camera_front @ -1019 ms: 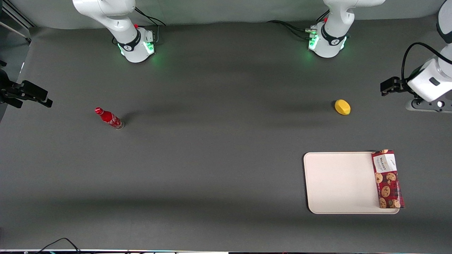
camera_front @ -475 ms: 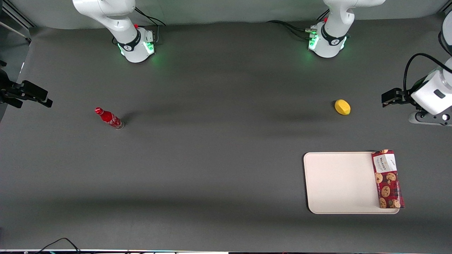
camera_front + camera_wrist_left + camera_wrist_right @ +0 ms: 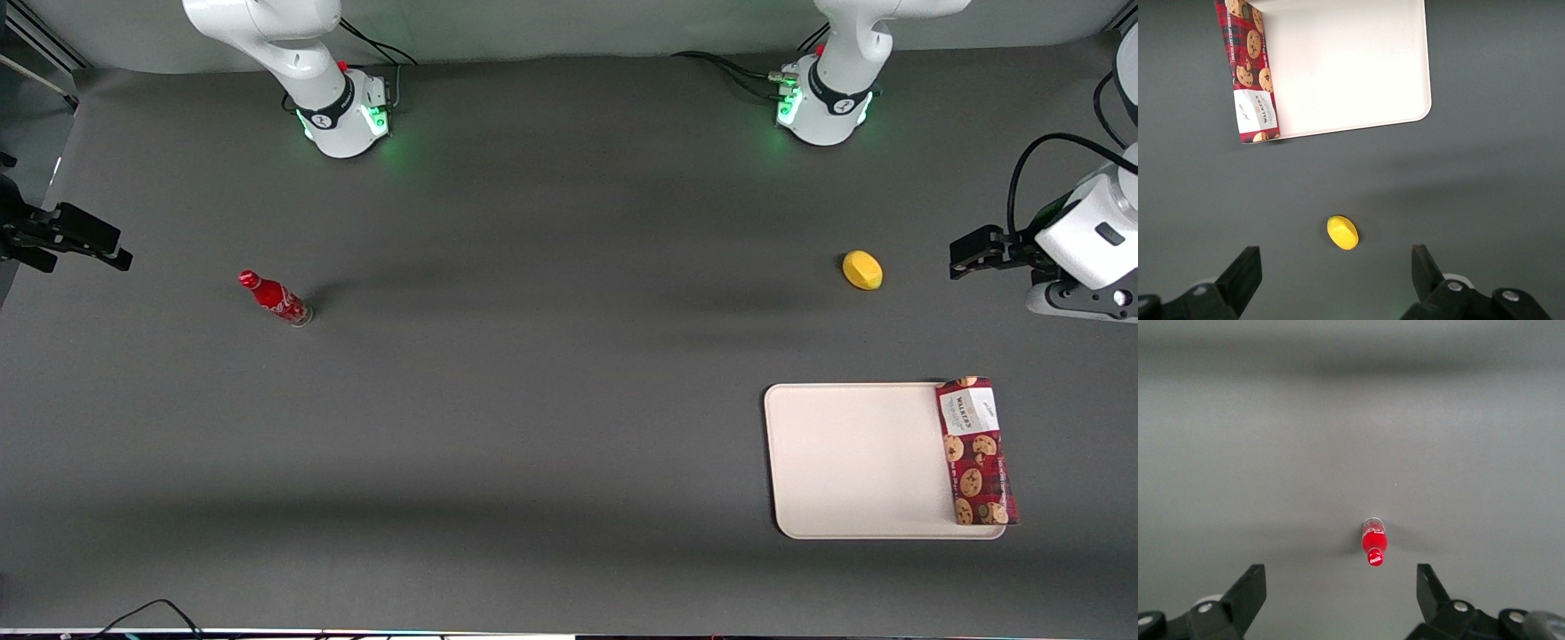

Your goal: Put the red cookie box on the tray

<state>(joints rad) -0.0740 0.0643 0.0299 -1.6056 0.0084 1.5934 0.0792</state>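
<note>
Cookie box [image 3: 975,452] lies along the tray's [image 3: 853,462] edge; lemon [image 3: 862,269] farther from the camera; end effector [image 3: 969,252] beside it, jaws spread, holding nothing.

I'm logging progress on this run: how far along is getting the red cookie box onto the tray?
Mostly done, it seems: the red cookie box lies along the tray's edge nearest the working arm, overhanging the rim slightly. Nothing is in hand: the gripper is open and empty, up above the table near the lemon, apart from the box. Left: perhaps only parking the arm, or nudging the box fully inside.
</note>
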